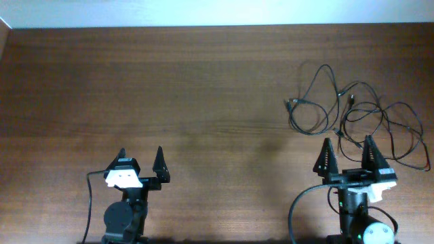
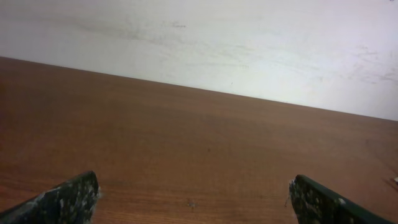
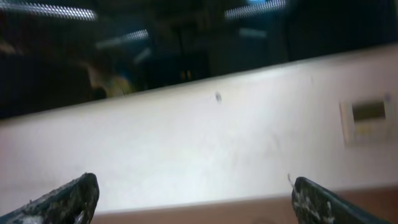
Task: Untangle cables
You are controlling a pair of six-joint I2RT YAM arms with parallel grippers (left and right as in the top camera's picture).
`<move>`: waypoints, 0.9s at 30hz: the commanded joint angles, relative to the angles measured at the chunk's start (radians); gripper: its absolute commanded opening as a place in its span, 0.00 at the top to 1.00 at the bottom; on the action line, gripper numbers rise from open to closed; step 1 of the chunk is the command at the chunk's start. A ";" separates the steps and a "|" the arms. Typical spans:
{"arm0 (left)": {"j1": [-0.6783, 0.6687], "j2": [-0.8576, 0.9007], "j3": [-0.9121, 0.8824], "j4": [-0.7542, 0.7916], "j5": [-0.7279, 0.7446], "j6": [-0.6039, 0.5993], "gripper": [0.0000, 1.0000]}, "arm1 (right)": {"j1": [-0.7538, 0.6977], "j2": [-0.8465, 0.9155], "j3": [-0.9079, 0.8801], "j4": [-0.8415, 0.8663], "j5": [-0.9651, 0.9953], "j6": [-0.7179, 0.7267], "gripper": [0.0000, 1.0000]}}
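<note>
Thin black cables (image 1: 357, 112) lay in loose loops on the smooth wooden table (image 1: 203, 88). The left gripper (image 1: 141, 152) and right gripper (image 1: 348, 141) both gaped, empty.

Left arm (image 1: 124, 217) sits at the near edge on the left side, wrist pointing straight toward the far side. Left gripper (image 1: 141, 152) is spread wide with nothing between; its dark, scuffed fingers (image 2: 67, 200) show at the bottom corners of the left wrist view. Right arm (image 1: 358, 227) mirrors this on the right side. Right gripper (image 1: 348, 141) is also spread wide and empty, with its fingers (image 3: 65, 200) at the bottom corners. The right wrist is pitched up more than the left, and its view is blurred. White housing (image 1: 122, 177) on each wrist.
</note>
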 commanded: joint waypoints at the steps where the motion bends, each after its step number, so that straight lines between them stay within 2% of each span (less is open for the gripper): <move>1: 0.007 -0.005 -0.002 -0.005 0.003 0.020 0.01 | 0.007 -0.007 -0.005 -0.141 0.028 -0.005 0.01; 3: 0.007 -0.005 -0.002 -0.005 0.003 0.020 0.01 | 0.007 -0.007 -0.005 -0.310 0.019 -0.020 0.01; 5: 0.007 -0.005 -0.002 -0.005 0.003 0.020 0.01 | 0.007 -0.007 -0.005 -0.418 -0.057 -0.143 0.01; 7: 0.007 -0.005 -0.002 -0.005 0.003 0.020 0.01 | 0.007 -0.007 -0.005 -0.420 -0.089 -0.192 0.01; 27: 0.007 -0.005 -0.002 -0.005 0.003 0.020 0.01 | 0.005 -0.006 -0.005 -0.418 -0.089 -0.192 0.01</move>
